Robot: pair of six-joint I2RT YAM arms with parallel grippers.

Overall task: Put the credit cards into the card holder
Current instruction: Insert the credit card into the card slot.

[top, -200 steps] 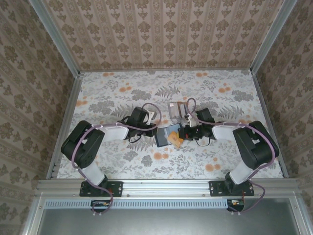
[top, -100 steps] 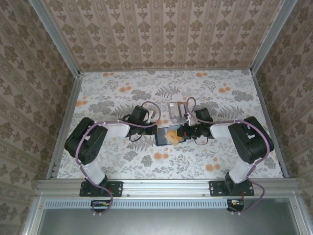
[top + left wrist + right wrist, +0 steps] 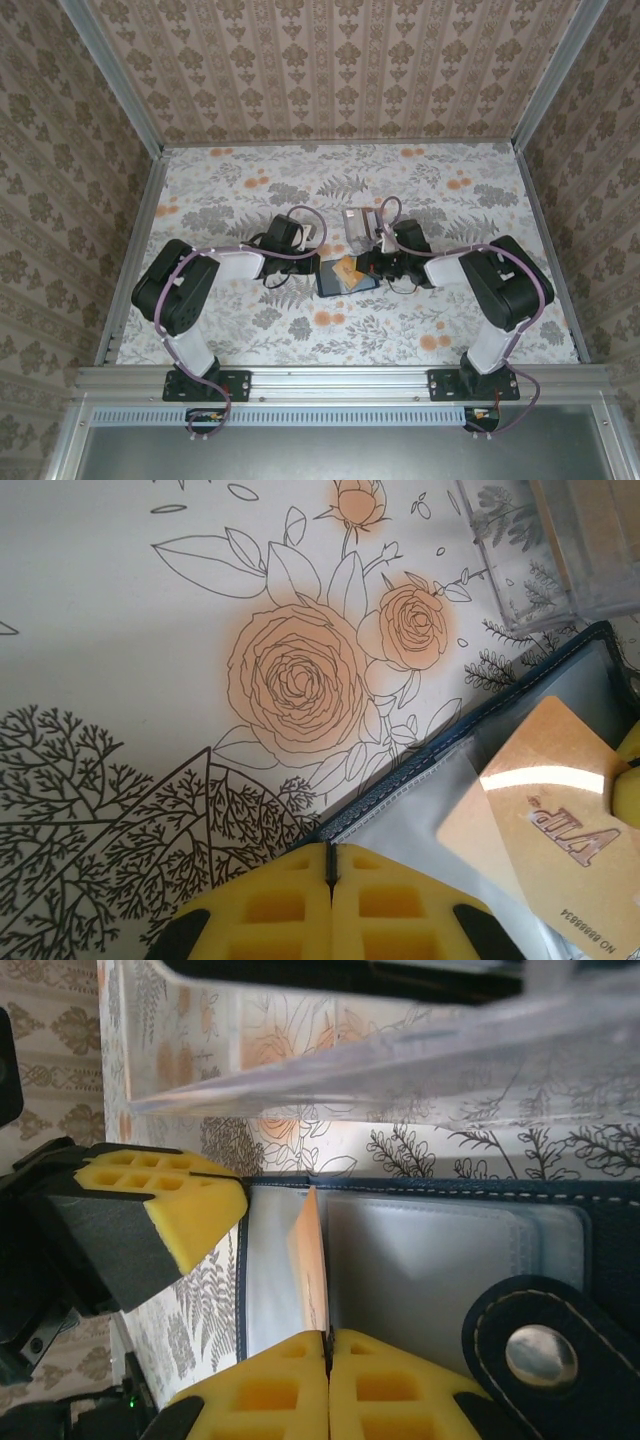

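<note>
Gold card [image 3: 540, 810], clamped in your closed right end effector [image 3: 328, 1345], now moved onto open card holder [image 3: 450, 1250]; closed left end effector [image 3: 330, 865] pins its edge; slotting due.

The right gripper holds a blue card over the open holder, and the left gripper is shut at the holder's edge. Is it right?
No: the card is gold-orange, not blue; the left wrist view shows it. The right gripper holds this card over the open holder, and the left gripper is shut at the holder's edge.
</note>
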